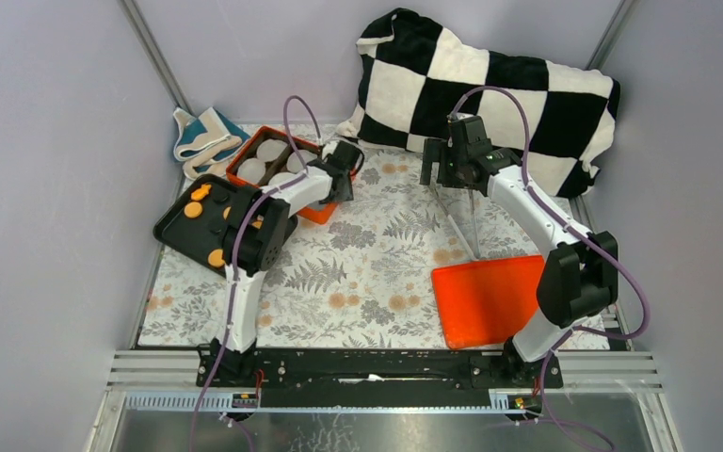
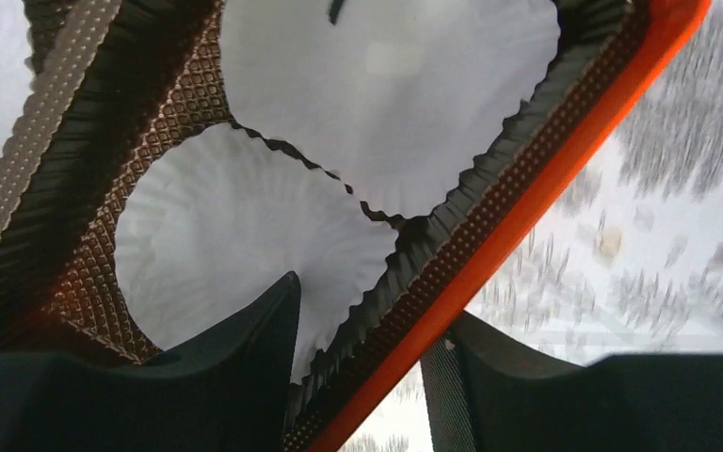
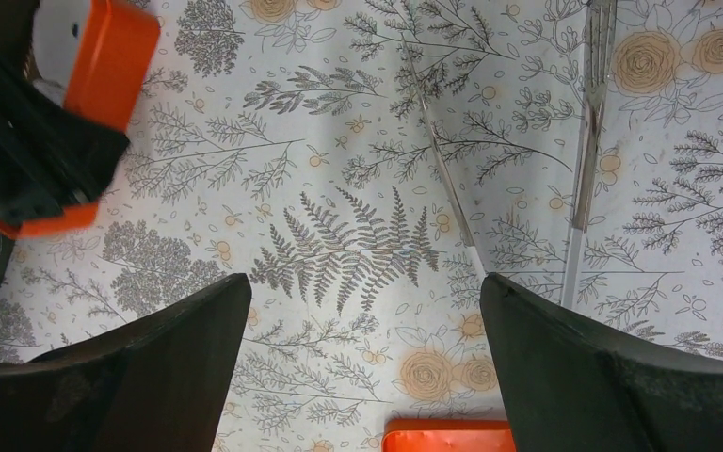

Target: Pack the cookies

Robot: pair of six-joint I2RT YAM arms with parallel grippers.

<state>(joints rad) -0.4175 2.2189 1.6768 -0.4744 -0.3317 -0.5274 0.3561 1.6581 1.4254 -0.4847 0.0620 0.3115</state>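
Top external view gives you open tablecloth point(image 1: 377, 254) between the arms. The cookies point(image 1: 193, 209) lie on the black tray point(image 1: 171, 231) at the left edge, under your bent left arm. The left gripper point(image 2: 372, 311) straddles the orange box point(image 2: 565, 160) wall; whether it pinches, you cannot tell. The right gripper point(image 3: 362, 282) hangs spread wide, empty.

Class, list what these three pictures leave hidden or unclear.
- Top view: the left arm covers part of the black tray, so the cookies cannot be counted.
- Left wrist view: unclear whether the fingers pinch the orange box wall.
- Right wrist view: a finger hides where the tongs join.
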